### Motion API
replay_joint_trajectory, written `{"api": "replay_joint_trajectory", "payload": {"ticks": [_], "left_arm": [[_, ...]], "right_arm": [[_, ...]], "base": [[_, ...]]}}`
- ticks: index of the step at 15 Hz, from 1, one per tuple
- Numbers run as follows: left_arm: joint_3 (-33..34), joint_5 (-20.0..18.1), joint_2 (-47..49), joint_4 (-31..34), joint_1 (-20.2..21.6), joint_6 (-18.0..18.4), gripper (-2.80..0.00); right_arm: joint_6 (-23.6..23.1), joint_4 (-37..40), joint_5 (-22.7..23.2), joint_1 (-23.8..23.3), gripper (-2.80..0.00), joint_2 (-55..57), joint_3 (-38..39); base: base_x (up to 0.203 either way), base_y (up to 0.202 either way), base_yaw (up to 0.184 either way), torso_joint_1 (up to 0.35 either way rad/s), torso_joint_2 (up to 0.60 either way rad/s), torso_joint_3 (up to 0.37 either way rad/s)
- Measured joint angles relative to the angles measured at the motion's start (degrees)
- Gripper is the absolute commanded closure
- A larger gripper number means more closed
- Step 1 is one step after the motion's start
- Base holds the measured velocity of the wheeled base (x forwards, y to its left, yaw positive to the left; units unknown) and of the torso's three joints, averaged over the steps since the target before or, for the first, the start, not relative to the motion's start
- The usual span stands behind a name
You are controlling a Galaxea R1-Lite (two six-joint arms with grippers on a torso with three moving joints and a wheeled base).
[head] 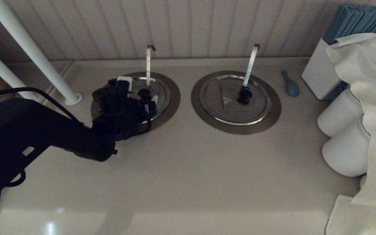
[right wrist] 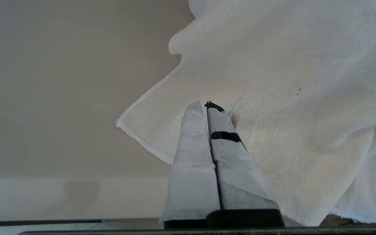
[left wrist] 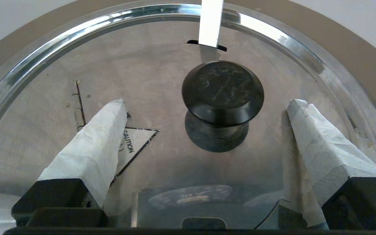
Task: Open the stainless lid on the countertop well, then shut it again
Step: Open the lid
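Head view: left gripper [head: 147, 98] low over the stainless lid [head: 160, 94], lid flat on the countertop well [head: 171, 101]; nothing opened yet, both steps left. Twin lid [head: 235, 99] well apart.

Left wrist view: jaws apart, black knob [left wrist: 222, 89] ahead between them, untouched; ladle handle [left wrist: 211, 23] just beyond, crowding the lift.

Right wrist view: right gripper [right wrist: 207, 109] parked, jaws together, over a white cloth [right wrist: 289, 98] on the table [right wrist: 60, 98].
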Motion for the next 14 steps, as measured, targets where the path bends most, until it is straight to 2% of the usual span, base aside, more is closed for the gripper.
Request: {"api": "replay_joint_trajectory", "payload": {"ticks": [14], "left_arm": [[-0.20,0.40,-0.96,-0.01,0.04,0.00,-2.80]], "right_arm": [[-0.02,0.00,0.02,0.02,0.00,0.00,0.00]], "base": [[0.000,0.000,0.000,0.000,0.00,0.000]]}}
